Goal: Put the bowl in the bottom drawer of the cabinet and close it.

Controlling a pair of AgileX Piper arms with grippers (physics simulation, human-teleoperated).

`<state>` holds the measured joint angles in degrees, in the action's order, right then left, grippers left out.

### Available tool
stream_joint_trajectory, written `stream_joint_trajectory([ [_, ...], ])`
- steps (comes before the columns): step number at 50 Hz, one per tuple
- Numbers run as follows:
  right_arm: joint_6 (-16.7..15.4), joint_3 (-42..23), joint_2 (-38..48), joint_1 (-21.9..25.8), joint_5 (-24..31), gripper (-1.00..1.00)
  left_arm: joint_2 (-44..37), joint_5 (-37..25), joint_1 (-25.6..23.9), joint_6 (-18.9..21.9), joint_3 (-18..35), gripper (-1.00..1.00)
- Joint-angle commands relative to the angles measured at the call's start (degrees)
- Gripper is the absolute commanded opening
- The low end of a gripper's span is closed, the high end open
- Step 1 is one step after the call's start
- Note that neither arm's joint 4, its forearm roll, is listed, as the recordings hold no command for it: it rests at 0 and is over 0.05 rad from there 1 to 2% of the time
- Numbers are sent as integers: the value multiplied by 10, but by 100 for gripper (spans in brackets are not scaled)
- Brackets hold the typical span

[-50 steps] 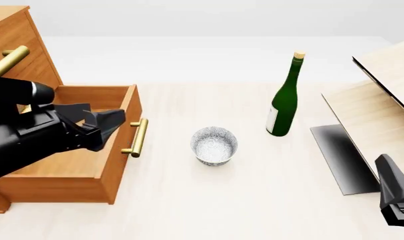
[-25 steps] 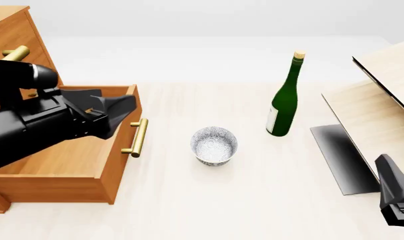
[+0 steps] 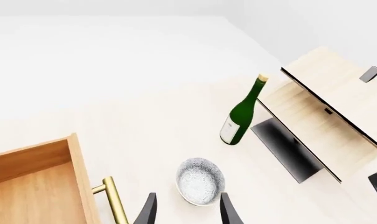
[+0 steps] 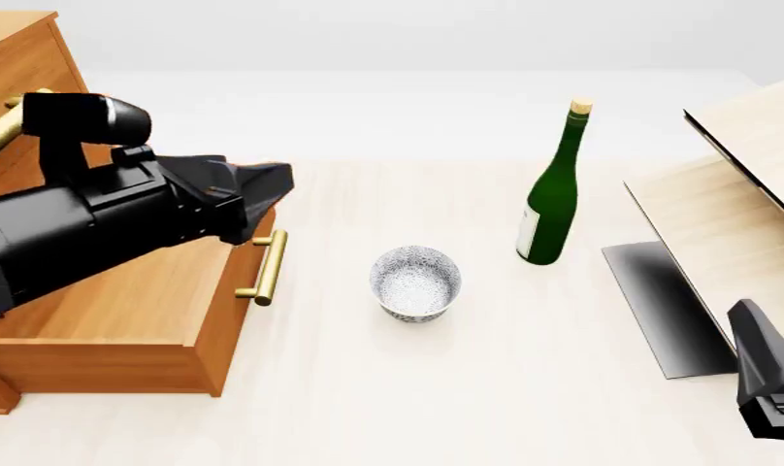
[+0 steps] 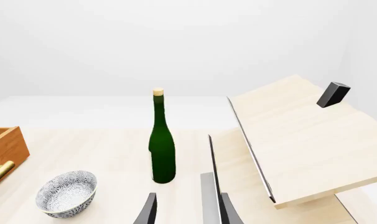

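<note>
The bottom drawer (image 4: 133, 320) stands open; the bowl (image 4: 415, 282) sits on the bench (image 4: 406, 408), ungrasped. Both grippers' jaws are spread, holding nothing; placing and closing remain.

cabinet (image 4: 30, 68) cut off at left, right claw (image 4: 770, 383) perhaps partly out of frame

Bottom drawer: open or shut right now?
Open: the bottom drawer is pulled out from the cabinet, its inside showing, holding nothing visible.

Bright, even, diffuse illumination throughout; all three renders sharp, without blur, glare or edge distortion. The only strong shadow is a dark patch on the surface (image 4: 496, 388) beneath the pale board structure (image 4: 735, 223).
</note>
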<state>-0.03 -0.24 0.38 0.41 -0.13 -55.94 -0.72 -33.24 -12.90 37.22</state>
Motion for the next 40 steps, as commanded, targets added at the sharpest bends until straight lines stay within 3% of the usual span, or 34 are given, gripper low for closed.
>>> stream_joint_trajectory([
  [1,0,0,0,0,0,100,-41,22,-10,-5,19,100],
  [40,0,0,0,0,0,100,-194,59,-21,-45,86,100],
])
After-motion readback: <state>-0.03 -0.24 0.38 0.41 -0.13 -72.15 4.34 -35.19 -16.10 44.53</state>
